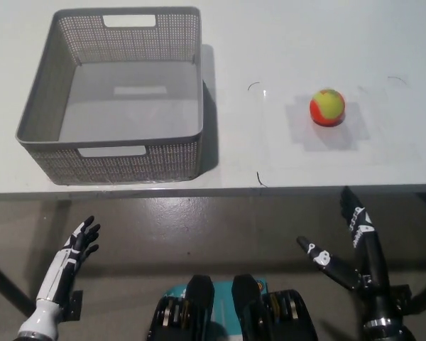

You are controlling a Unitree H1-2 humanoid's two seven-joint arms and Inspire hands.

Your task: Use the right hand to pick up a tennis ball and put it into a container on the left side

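Both arms are just held forward in front of the robot, short of the table edge, nothing in either hand. The left hand point(80, 243) is down at the lower left, white forearm angling up and slightly right, fingers spread a bit and pointing up, holding nothing. The right hand point(348, 245) is over at the lower right on its black arm, wide open, fingers stretched upward and the thumb sticking way out to the left. The two hands are well apart, each on its own side of the body.
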